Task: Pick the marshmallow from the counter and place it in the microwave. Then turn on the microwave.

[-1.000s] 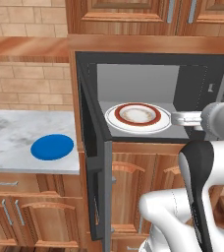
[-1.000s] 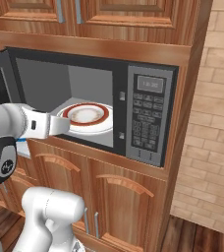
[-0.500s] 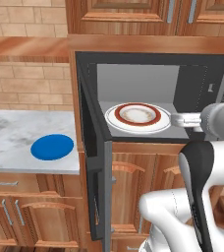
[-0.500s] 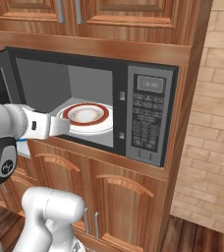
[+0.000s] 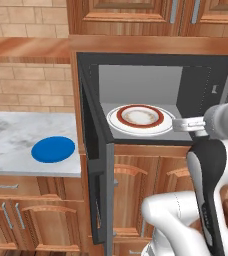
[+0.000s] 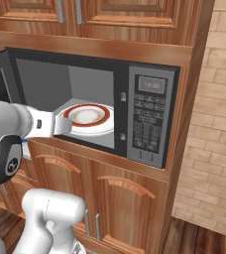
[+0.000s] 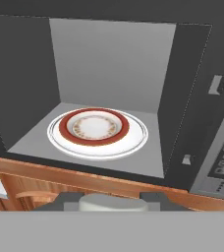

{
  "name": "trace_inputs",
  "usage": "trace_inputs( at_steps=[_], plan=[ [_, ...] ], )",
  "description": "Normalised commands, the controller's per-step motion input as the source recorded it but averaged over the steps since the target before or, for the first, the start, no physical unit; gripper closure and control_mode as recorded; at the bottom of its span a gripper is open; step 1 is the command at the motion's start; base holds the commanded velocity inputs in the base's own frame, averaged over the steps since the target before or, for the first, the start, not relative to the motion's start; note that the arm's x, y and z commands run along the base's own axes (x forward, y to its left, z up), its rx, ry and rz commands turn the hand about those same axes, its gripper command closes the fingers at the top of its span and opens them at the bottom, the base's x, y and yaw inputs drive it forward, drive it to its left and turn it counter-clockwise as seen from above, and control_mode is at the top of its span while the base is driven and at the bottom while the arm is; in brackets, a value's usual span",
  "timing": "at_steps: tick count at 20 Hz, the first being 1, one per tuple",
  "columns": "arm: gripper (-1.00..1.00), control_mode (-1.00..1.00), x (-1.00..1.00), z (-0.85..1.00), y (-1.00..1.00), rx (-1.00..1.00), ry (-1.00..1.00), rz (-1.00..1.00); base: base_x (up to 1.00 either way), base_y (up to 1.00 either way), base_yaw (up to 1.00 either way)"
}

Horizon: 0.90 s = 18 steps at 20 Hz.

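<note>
gripper [image 7: 112, 197]: we see it level in front of the open microwave [image 5: 206, 75], fingers [image 7: 67, 199] pointing into the cavity, just short of the front edge of the floor. In the right base view it sits at [image 6: 65, 126], in the left base view at [image 5: 178, 124].
grip: jaws partly closed on the marshmallow [image 7: 113, 202]; in the hand view we see the white stub sitting between the two dark tips, touching both.
marshmallow: held in the hand, outside the cavity, near the front rim of the plate [image 7: 97, 129]. We can't pick it out in the base views, too small.
plate: white with a red ring, flat on the microwave floor, roughly centred. Nothing on it that we can see.
microwave door [image 5: 98, 165]: swung wide open to the left, edge-on in the left base view.
keypad [image 6: 147, 121]: right of the cavity, display above the buttons; we can't tell whether the display is lit.
counter [image 5: 16, 150]: marble top left of the microwave, lower than the cavity floor.
blue plate [image 5: 53, 149]: lying flat on the counter near its front right part, well apart from the hand.
cabinets [image 6: 110, 198]: brown wood below and above the microwave, doors closed.
</note>
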Motion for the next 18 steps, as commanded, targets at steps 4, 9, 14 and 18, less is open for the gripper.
trace_inputs(
  at_steps=[4, 9, 14, 18],
  plan=[
    [1.00, -1.00, 0.10, -0.05, 0.11, 0.00, 0.04, 0.03, 0.00, 0.00, 0.00],
    [1.00, -1.00, 0.15, -0.02, 0.14, 0.00, 0.00, 0.00, 0.00, 0.00, 0.00],
    [1.00, -1.00, 0.16, -0.02, 0.11, 0.00, 0.00, 0.00, 0.00, 0.00, 0.00],
    [1.00, -1.00, 0.19, -0.04, 0.04, 0.00, 0.00, 0.00, 0.00, 0.00, 0.00]
  ],
)
